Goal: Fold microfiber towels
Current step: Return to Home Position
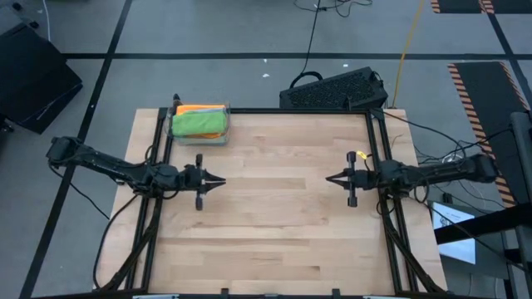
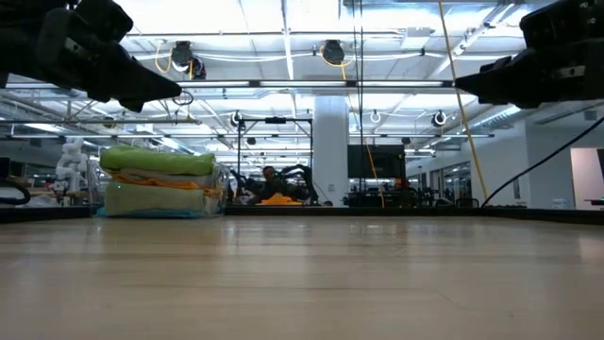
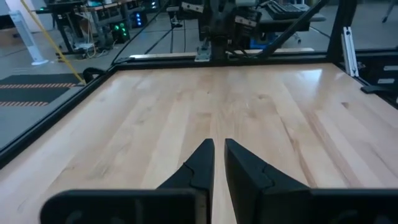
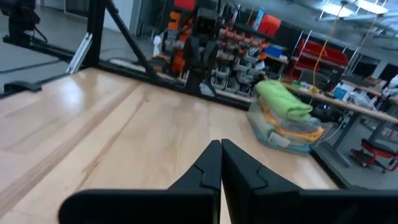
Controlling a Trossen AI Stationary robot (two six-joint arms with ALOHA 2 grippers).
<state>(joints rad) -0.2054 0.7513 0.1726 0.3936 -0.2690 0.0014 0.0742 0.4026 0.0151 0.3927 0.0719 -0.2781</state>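
- The left pincer has its two dark fingers drawn together, with only a thin slit between them, and holds nothing.
- It hangs above the bare wood, its tips aimed across the middle of the tabletop.
- The left arm lies low and stretched out, reaching in from the left side rail.
- The right pincer is closed to a single point and is also empty.
- It faces the left one from well apart, and its arm reaches in level from the right rail.
- The microfiber towels sit folded in one stack at the far left corner of the tabletop, well apart from both pincers.
- The bright green towel is on top, orange shows under it, and paler layers and a blue edge lie at the bottom.
- A black case lies beyond the far edge.
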